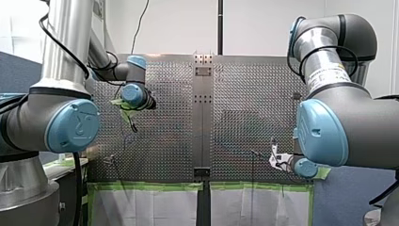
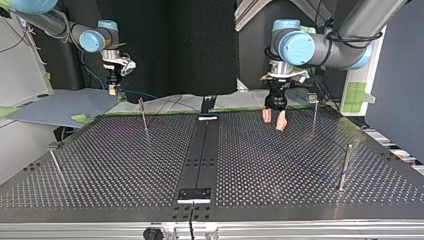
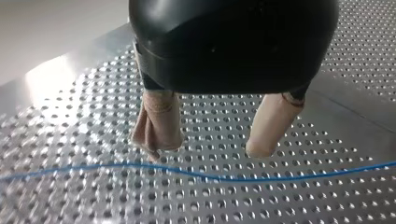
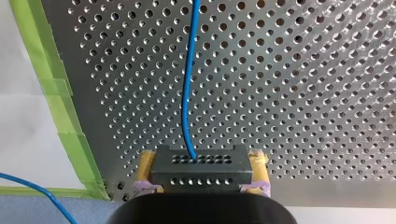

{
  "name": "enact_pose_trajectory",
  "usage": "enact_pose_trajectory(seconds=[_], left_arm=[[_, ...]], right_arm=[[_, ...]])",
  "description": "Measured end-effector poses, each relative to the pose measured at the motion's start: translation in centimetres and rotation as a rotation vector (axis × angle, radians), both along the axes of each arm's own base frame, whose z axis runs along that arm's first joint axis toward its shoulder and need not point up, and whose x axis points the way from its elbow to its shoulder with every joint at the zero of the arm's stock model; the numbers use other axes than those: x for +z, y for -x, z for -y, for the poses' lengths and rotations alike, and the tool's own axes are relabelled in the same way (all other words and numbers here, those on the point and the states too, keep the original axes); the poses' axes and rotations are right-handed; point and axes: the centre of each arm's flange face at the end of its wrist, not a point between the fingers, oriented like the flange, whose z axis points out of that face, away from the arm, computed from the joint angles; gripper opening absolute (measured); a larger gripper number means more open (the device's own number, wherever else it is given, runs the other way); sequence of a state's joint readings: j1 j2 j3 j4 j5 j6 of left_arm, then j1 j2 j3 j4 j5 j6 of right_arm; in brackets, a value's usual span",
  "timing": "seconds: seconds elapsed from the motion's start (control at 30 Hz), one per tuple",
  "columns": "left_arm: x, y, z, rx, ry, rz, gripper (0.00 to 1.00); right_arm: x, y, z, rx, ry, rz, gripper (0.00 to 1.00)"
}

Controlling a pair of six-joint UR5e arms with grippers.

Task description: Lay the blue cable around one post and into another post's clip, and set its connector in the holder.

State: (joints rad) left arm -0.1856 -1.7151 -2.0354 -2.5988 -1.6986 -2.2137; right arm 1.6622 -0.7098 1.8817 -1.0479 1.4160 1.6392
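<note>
Blue cable (image 3: 201,175) under parted left gripper (image 3: 208,148); right gripper's (image 4: 202,159) clamped connector (image 4: 201,175) shows wrist-view only.

You got harsh glare off the table (image 3: 51,79) under the left wrist camera. The blue cable (image 3: 210,177) looked soft there.

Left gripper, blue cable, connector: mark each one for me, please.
Left gripper (image 3: 208,149): left wrist view, the gap midway between its tips.
Blue cable (image 3: 210,176): left wrist view, the stretch lying just ahead of that gripper.
Connector (image 4: 201,169): right wrist view, the middle of its black perforated body.
</note>
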Motion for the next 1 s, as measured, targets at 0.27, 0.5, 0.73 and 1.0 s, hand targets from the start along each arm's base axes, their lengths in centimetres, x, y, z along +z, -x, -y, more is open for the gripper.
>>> enact_pose_trajectory(seconds=[0.27, 0.5, 0.73, 1.0], left_arm=[[0.1, -1.8, 2.9, -0.002, -0.053, 0.061, 1.0], [-1.5, -1.9, 5.5, -0.006, -0.119, 0.039, 1.0], [-4.8, -0.5, 7.7, -0.016, -0.207, -0.024, 1.0], [-8.5, 1.4, 10.2, -0.03, -0.314, -0.079, 1.0]], right_arm=[[0.0, 0.0, 0.0, 0.0, 0.0, 0.002, 0.0], [0.0, 0.0, 0.0, 0.0, 0.0, 0.003, 0.0], [0.0, 0.0, 0.0, -0.001, 0.002, 0.004, 0.0], [0.1, 0.0, 0.1, -0.001, 0.004, 0.006, 0.0]])
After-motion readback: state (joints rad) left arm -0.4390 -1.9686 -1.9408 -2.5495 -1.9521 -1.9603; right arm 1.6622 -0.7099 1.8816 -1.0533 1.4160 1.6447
